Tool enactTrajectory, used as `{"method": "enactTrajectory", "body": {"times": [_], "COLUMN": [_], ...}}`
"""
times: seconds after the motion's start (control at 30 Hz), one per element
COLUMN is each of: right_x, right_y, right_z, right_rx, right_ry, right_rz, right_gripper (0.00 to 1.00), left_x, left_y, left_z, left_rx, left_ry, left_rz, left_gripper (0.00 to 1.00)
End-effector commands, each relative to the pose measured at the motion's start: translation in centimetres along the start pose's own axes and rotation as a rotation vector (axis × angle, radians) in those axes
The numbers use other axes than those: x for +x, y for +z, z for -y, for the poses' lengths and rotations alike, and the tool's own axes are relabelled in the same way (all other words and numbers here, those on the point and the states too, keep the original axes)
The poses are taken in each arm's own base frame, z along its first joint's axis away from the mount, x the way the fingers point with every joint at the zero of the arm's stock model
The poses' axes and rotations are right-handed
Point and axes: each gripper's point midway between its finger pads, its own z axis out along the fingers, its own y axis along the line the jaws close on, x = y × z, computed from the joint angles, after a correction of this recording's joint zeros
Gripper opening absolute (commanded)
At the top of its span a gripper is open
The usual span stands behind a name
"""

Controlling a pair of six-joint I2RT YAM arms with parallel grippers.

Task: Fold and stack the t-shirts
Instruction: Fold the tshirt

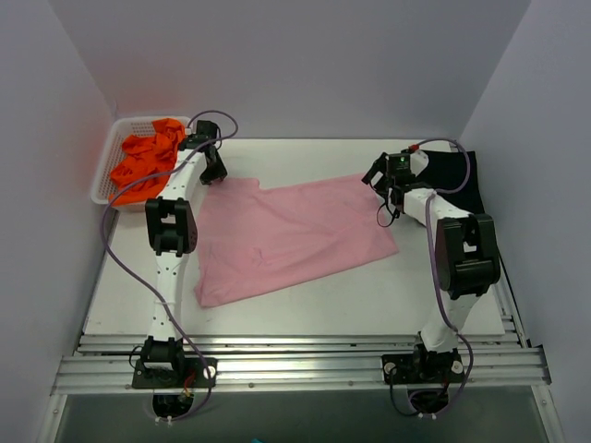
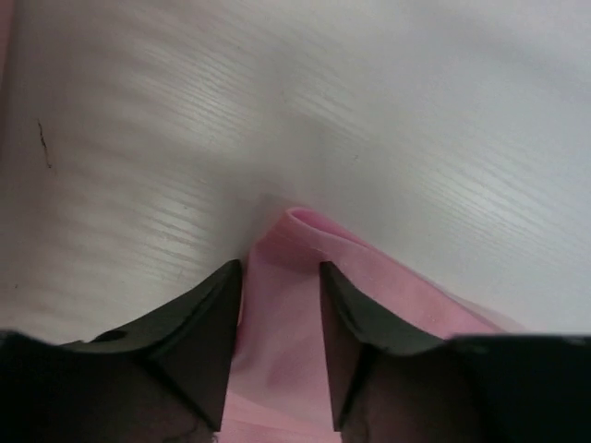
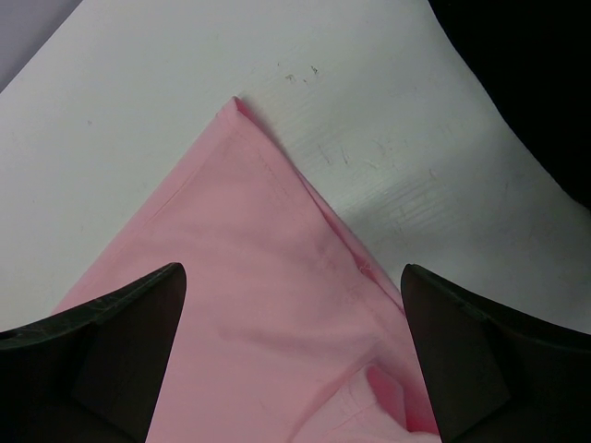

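Your left claw (image 2: 282, 277) is closing on a far corner of the light pink t-shirt (image 1: 286, 235), spread on the tabletop (image 1: 369, 300); your right claw (image 3: 291, 268) hangs spread over the other corner. Lower it and close squarely on that hem before lifting both corners together.

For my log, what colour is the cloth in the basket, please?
The t-shirts are bright orange; top external view.

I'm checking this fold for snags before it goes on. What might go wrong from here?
The left gripper is closing on only a small tip of the light pink cloth t-shirt; it may slip out on lifting. The right gripper hangs open over the other far corner, so a one-sided pull could drag the shirt askew. The black cloth t-shirt lies close beside that corner and might get caught too.
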Motion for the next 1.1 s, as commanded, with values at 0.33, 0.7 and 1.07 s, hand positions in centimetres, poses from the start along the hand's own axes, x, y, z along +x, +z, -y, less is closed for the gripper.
{"method": "enactTrajectory", "body": {"times": [0.33, 0.7, 1.07], "right_x": [-0.9, -2.2, -1.1], "right_y": [2.3, 5.6, 9.4], "right_z": [-2.5, -4.7, -6.3], "right_rx": [-0.074, -0.075, -0.102], "right_ry": [-0.005, -0.027, -0.09], "right_rz": [-0.008, -0.013, -0.062], "right_gripper": [0.96, 0.95, 0.95], "left_x": [2.0, -0.9, -2.9], "left_y": [1.6, 0.9, -0.6], "left_z": [-1.6, -0.1, 1.1], "left_rx": [-0.015, 0.088, 0.17], "left_ry": [-0.002, -0.016, -0.03], "left_rz": [-0.09, -0.021, 0.081], "left_gripper": [0.13, 0.02, 0.02]}}
